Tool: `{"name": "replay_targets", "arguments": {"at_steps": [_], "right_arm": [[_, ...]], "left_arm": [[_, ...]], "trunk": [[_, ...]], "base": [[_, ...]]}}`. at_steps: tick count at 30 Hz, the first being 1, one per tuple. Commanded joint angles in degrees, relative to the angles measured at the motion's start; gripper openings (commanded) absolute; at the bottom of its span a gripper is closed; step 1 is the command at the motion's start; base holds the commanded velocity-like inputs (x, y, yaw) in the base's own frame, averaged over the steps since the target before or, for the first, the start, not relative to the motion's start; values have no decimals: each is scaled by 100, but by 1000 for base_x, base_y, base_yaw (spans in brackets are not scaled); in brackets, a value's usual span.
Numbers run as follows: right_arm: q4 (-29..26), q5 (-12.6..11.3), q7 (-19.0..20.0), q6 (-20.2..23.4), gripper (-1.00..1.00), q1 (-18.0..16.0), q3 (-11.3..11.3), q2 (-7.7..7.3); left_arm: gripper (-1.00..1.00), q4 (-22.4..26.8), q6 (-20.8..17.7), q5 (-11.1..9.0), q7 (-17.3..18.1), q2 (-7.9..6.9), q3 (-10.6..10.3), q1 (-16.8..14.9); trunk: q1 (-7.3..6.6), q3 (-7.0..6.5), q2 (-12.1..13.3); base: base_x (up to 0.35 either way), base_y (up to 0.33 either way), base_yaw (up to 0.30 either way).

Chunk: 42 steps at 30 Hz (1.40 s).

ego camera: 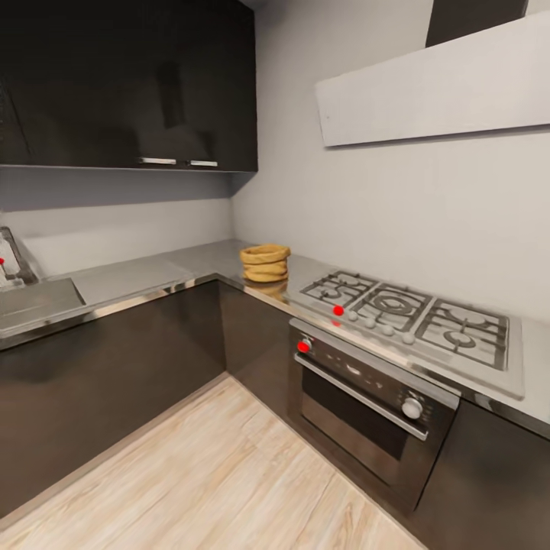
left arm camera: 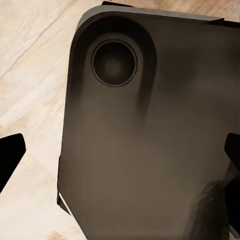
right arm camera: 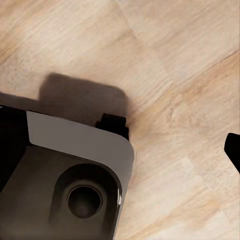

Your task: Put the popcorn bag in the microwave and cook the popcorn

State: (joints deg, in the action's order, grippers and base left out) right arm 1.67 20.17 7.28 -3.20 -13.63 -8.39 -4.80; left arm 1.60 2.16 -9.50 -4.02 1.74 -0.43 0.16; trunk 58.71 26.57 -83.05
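Head view: you face a kitchen corner. The popcorn bag (ego camera: 265,263) sits on the countertop (ego camera: 153,276) in that corner, just beside the gas hob (ego camera: 409,315), with the oven (ego camera: 367,397) under the hob.
Where the bag is from your pincers: both arms hang low over the wooden floor (ego camera: 206,473), so the bag lies ahead of them and well above, across a stretch of open floor.
Bag shape: squat and upright with a rolled rim; no clear long axis, so the approach side matters little.
Nearer arm: I cannot tell. The bag is a little left of the middle of the head view, which may favour your left arm, but that is only a judgement.
Left pincer (left arm camera: 120,160): pointing down at the robot's dark base (left arm camera: 150,140); dark fingertips (left arm camera: 9,152) sit at opposite edges of its wrist view, so it is spread wide and holds nothing.
Right pincer: also aimed down at floor and a corner of the base (right arm camera: 75,165). One fingertip (right arm camera: 233,147) shows at the edge, nothing lies in front of it, and how far apart the fingers are I cannot tell.
Step in hand: you appear to be on the approach. Drive closer to the corner, then raise an arm to worktop height.
Microwave: look for it once you have the bag.
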Motion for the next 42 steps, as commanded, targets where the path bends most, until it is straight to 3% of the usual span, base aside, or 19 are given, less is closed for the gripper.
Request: {"name": "replay_targets", "arguments": {"at_steps": [1, 9, 42], "right_arm": [[18, 42, 9, -32, 100, -8, -48, -3], [18, 56, 16, -32, 100, -8, -40, 21], [18, 66, 20, -23, 100, -8, -40, 23]], "left_arm": [[100, 7, 11, -45, -11, 2, -7, 2], [100, 7, 4, -52, -11, 2, -10, 2], [100, 7, -11, -57, -11, 2, -7, 2]], "trunk": [[2, 5, -3], [2, 5, -3], [2, 5, -3]], "base": [[162, 319, 0], [207, 286, 0], [319, 124, 0]]}}
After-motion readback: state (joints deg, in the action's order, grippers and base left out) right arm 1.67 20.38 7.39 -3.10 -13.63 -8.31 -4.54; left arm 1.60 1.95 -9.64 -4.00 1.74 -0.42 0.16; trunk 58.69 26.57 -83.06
